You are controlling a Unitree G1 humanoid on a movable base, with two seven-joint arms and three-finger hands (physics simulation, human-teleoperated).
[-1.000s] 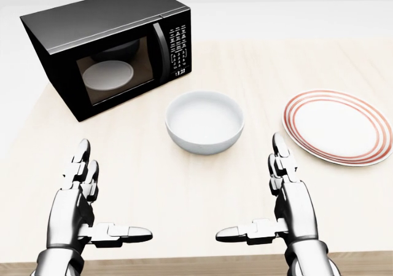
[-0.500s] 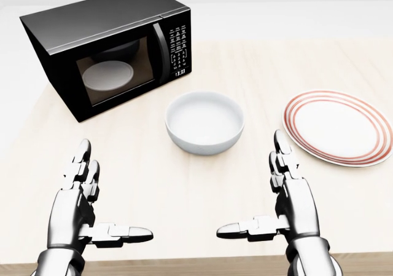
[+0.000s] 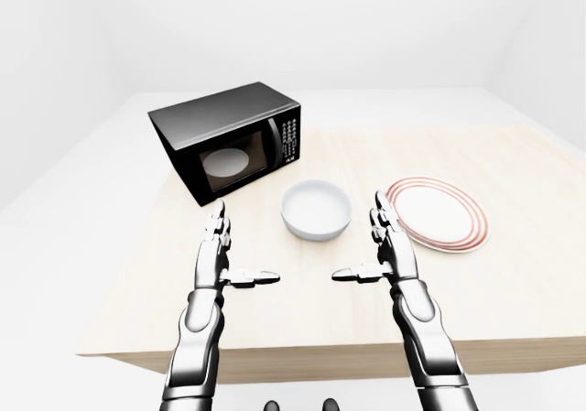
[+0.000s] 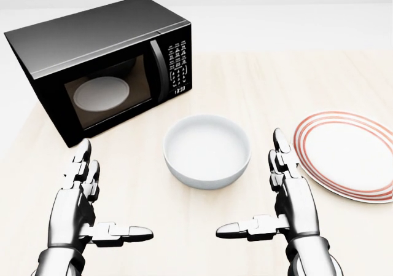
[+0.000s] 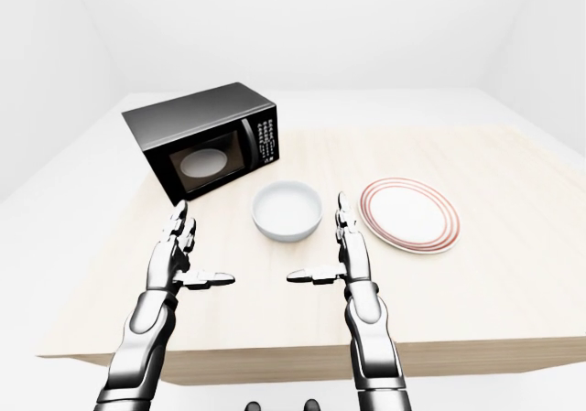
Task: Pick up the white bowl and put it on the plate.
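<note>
A white bowl (image 4: 207, 151) stands upright on the light wooden table (image 4: 264, 85), at the middle of the head view. A white plate with red rings (image 4: 351, 154) lies to its right, apart from it and cut by the right edge. My left hand (image 4: 101, 199) is open and empty at the lower left, palm inward with the thumb pointing right. My right hand (image 4: 264, 193) is open and empty at the lower right, just below and right of the bowl, not touching it.
A black microwave (image 4: 104, 61) stands at the upper left of the table, door shut, with a white turntable plate behind the glass. The table's near edge (image 3: 302, 361) shows below my forearms in the left-eye view. White floor and walls surround the table.
The whole picture has shifted: the bowl, plate and microwave now sit lower and larger in the head view, so the camera has moved closer. My hands keep the same open pose.
</note>
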